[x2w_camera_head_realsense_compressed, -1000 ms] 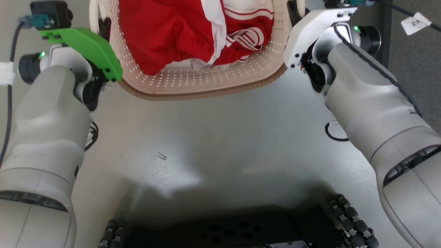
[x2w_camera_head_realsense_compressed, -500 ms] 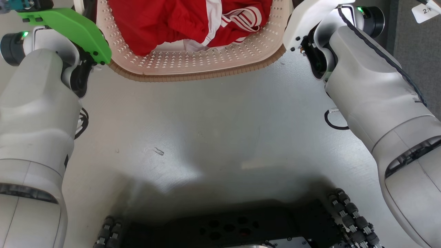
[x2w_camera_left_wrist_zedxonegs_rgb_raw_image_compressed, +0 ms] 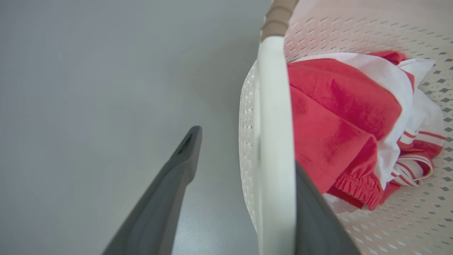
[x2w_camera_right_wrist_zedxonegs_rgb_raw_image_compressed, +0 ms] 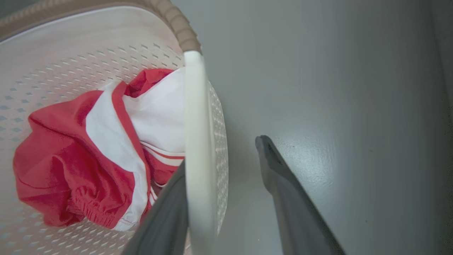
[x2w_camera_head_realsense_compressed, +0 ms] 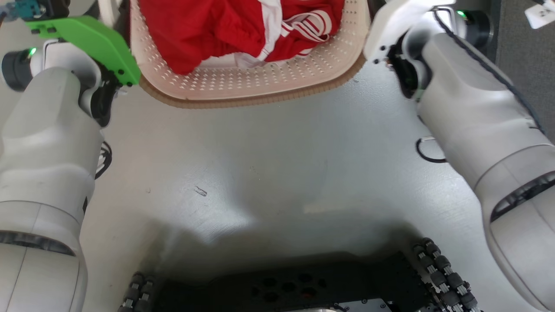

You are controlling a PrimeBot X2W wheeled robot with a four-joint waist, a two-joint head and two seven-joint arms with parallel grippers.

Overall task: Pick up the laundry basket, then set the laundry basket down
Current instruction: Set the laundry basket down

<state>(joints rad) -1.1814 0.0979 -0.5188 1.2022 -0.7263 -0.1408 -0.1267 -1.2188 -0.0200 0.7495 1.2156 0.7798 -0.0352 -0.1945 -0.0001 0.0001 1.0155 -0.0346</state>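
— What is the room like, left to right?

— A pale grey glossy floor (x2w_camera_head_realsense_compressed: 277, 164) with a small scuff (x2w_camera_head_realsense_compressed: 200, 191), then a darker grey strip (x2w_camera_head_realsense_compressed: 524, 56) along the right edge, with a white tag (x2w_camera_head_realsense_compressed: 542, 15) over it.

— And the laundry basket (x2w_camera_head_realsense_compressed: 243, 84)?

— It is at the top of the head view, between the two arms, with a red and white garment (x2w_camera_head_realsense_compressed: 208, 30) inside. The left gripper (x2w_camera_left_wrist_zedxonegs_rgb_raw_image_compressed: 244, 152) straddles the left handle (x2w_camera_left_wrist_zedxonegs_rgb_raw_image_compressed: 276, 141) with its fingers apart, one outside the basket and one inside against the loop. The right gripper (x2w_camera_right_wrist_zedxonegs_rgb_raw_image_compressed: 223, 152) does the same at the right handle (x2w_camera_right_wrist_zedxonegs_rgb_raw_image_compressed: 196, 141), spread and not clamped. Whether the basket's base touches the floor cannot be told.

— What differs from half a second ago?

— The scuff sits where it was, while the basket and both arms lie slightly further right.
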